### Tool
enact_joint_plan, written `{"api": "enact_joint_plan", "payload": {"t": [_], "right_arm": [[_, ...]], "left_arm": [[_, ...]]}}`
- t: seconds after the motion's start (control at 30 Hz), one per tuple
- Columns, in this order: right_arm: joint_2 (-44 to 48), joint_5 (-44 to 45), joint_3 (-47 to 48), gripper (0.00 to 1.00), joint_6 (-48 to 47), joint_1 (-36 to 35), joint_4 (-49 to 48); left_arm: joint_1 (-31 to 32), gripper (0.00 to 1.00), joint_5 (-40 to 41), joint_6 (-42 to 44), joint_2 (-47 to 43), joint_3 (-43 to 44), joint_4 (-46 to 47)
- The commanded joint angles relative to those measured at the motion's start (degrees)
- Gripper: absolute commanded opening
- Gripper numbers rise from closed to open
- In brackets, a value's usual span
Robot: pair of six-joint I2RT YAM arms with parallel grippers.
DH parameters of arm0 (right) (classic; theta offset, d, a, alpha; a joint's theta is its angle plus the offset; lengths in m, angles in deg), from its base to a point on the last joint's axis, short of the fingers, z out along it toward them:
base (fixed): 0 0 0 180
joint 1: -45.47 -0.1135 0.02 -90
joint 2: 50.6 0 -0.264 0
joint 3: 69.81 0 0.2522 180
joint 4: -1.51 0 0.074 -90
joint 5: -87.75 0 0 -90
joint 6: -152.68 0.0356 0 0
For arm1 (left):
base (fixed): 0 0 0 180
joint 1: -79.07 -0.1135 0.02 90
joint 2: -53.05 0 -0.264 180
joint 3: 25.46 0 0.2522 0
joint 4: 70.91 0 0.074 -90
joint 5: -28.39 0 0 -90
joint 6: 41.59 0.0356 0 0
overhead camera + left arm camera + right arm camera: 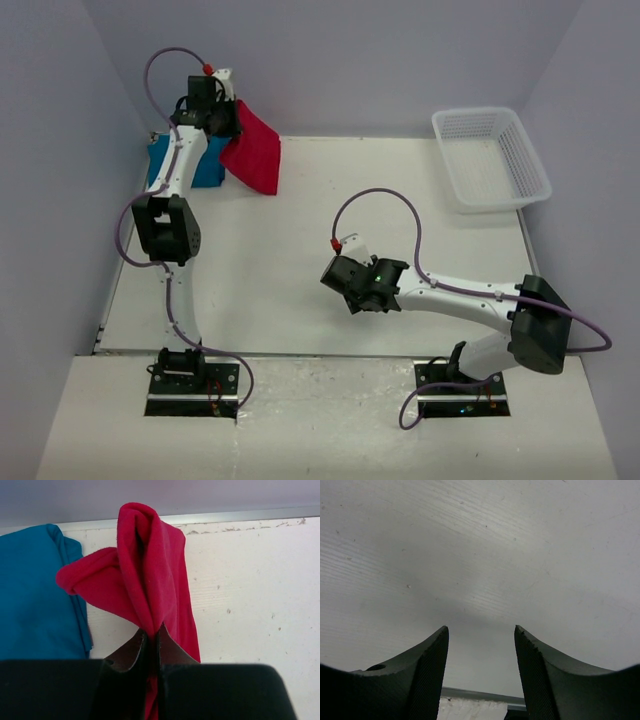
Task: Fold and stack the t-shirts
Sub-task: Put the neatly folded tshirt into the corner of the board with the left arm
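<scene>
Left gripper (150,635) is clamped on the red t-shirt (155,575), which hangs bunched just right of the teal t-shirt (35,595). Right gripper (481,645) is open and empty, well apart from both, so the left arm's way nearer.

Far left, one t-shirt (255,152) hangs from the left gripper (151,634) beside the other t-shirt (208,172); the basket (470,114) sits far right.
</scene>
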Motion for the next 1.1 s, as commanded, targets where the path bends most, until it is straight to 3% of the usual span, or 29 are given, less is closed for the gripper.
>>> {"api": "enact_joint_plan", "payload": {"t": [0.0, 0.27, 0.53, 1.07], "right_arm": [[-0.93, 0.9, -0.19, 0.56, 1.85, 1.03, -0.49], [-0.67, -0.51, -1.16, 0.56, 0.53, 2.88, -1.8], [-0.14, -1.39, -2.47, 0.56, 0.44, 3.15, -1.98], [-2.07, -2.53, -1.6, 0.56, -1.05, 3.68, -2.42]], "left_arm": [[-0.85, 0.0, 0.9, 2.27, 0.33, 4.46, 0.63], [-2.17, 0.0, -0.51, 2.97, 2.53, 9.2, 0.19], [-3.05, 0.0, -1.73, 5.43, 2.44, 7.53, 5.2], [-8.58, 0.0, -6.13, 7.01, 2.26, 9.56, 6.26]]}}
